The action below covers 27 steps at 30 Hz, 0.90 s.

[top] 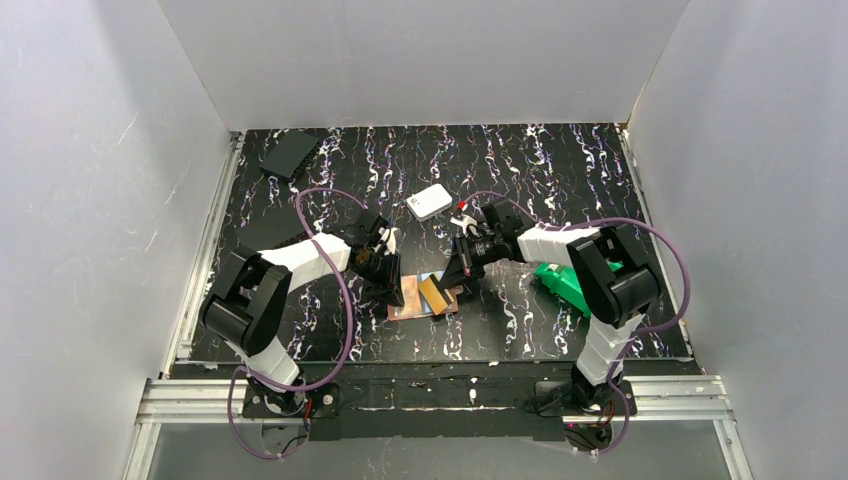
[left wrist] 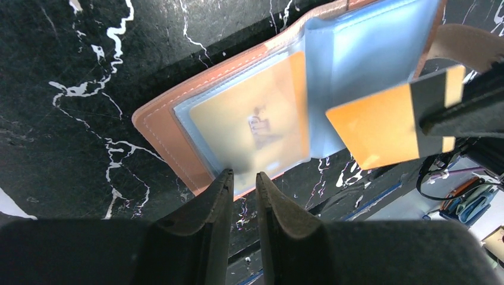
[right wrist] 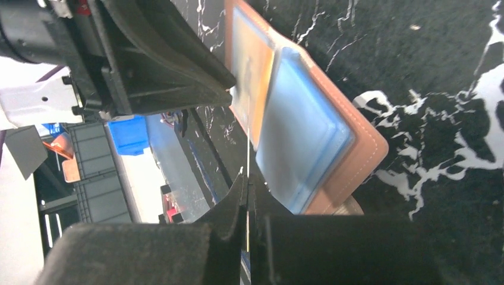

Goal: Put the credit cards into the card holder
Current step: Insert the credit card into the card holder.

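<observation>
Two credit cards: one point(left wrist: 252, 122) inside the card holder point(left wrist: 172, 127), one point(left wrist: 386, 122) pinched by the right pincer point(right wrist: 246, 196); left pincer point(left wrist: 243, 187) nearly closed, empty.

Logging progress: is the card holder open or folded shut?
Open. The card holder lies spread flat, its clear pockets facing up, one gold card already inside.

The right gripper point(right wrist: 246, 196) pinches a thin card point(right wrist: 248, 148) (seen edge-on) just above the open card holder point(right wrist: 309, 130), which lies flat on the black marbled bench point(right wrist: 428, 71).
</observation>
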### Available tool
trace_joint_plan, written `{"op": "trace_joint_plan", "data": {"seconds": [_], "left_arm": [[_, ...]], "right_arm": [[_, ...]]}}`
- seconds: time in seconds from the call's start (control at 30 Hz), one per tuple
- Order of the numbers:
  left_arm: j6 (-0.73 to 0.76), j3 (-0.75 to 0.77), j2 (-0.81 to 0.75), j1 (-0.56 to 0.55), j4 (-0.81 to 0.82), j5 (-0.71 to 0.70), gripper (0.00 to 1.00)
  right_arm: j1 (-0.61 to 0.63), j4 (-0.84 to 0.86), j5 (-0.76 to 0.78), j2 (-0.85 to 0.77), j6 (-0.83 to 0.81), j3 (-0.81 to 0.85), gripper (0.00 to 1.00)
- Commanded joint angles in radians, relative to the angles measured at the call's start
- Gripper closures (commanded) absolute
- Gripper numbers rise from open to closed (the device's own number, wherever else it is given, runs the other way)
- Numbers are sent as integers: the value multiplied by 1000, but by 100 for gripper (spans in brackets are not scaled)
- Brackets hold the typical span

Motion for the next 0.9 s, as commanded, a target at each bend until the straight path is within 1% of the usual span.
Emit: {"op": "trace_joint_plan", "data": {"seconds": [0.0,0.27,0.5,0.67,0.87], "left_arm": [[-1,-21,18,1,-5,-34,81],[0,-21,23,0,0,-23,82],[-3,-28,25,1,8,-14,84],[-2,-24,23,1,7,-7,86],[-4,-25,21,0,9,-2,87]], "right_arm": [[-2,67,-22,52,8,32,99],[4,66,-13,107,6,48,99],[7,80,10,93,15,32,99],[21,42,44,115,-5,63,99],[25,42,61,141,-5,83,99]]}}
